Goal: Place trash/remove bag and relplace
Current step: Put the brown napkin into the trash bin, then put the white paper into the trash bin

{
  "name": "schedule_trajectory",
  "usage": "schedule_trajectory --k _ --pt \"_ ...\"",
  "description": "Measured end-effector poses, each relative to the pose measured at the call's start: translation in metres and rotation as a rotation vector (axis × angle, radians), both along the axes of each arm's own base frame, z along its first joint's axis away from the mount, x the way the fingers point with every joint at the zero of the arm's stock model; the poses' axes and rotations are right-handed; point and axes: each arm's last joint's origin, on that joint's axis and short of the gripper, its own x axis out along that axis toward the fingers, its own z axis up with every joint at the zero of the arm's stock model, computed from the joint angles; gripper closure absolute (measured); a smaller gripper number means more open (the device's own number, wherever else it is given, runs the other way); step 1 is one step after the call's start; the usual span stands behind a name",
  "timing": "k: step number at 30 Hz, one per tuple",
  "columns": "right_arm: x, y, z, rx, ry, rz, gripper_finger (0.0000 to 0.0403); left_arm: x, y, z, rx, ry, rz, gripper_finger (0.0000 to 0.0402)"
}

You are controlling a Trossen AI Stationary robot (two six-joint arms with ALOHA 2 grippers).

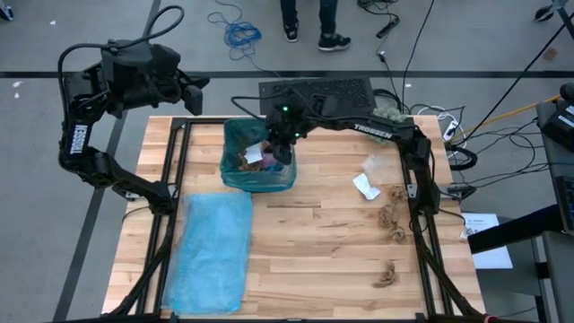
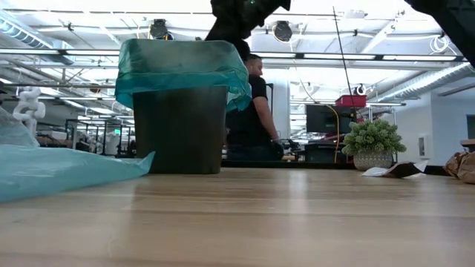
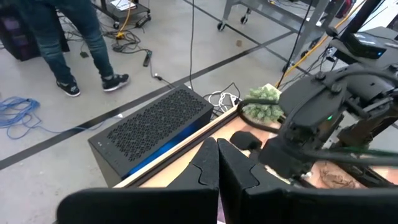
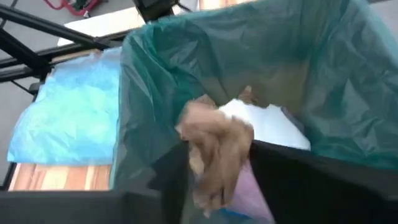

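While four brown wads (image 1: 392, 217) seemingly remain, one bin (image 1: 257, 155) stands.

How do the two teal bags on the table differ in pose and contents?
The bag in the bin stands open, lining the bin, with trash inside; the spare bag lies flat on the wood near the left arm, holding nothing visible. Both are thin teal plastic.
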Motion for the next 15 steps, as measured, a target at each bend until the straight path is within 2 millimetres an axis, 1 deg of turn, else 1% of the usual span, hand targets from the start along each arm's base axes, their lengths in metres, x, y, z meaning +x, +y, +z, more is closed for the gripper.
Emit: schedule_trajectory --k 3,7,9,12,15 --pt "-0.001 -0.001 0.006 -0.012 -0.039 -0.002 0.0175 0.000 0.000 0.000 -0.001 0.002 0.000 0.0402" --pt "-0.005 -0.005 0.021 -0.026 -0.081 -0.015 0.0133 0.000 0.000 0.000 -0.001 0.002 0.000 0.0402" --pt "-0.009 -0.007 0.028 -0.027 -0.083 -0.022 0.0124 0.000 0.000 0.000 -0.001 0.002 0.000 0.0402" --pt "-0.018 -0.009 0.038 -0.024 -0.053 -0.028 0.0121 0.000 0.000 0.000 -0.001 0.002 0.000 0.0402" --pt "-0.038 -0.009 0.050 -0.019 0.052 -0.013 0.0127 0.000 0.000 -0.001 -0.005 0.009 0.000 0.0402"
